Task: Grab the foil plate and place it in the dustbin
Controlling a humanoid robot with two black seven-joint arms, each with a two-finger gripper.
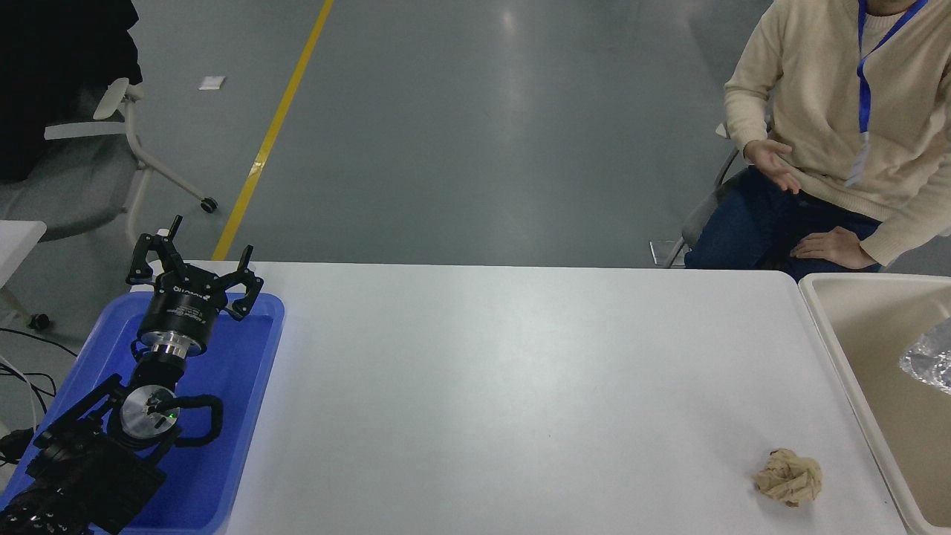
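One white table (520, 386) across most of the view, bare but for small things. Flush at its right end, the dustbin (825, 349), cream, thick-rimmed, cut off by the picture's edge. Down at the lower left, a blue tray (252, 416) under the parked left gripper (195, 276), fingers spread apart, holding nothing. No right gripper anywhere in view. Just being let go over the dustbin, against the right edge of the view: the foil plate (929, 360), only a crinkled silver corner showing, long axis impossible to judge. Far across the table from the left gripper, clearly on the right arm's side. Probably nothing left but finishing the release and withdrawal. Smallest, a crumpled paper ball (789, 477) just beside the bin.
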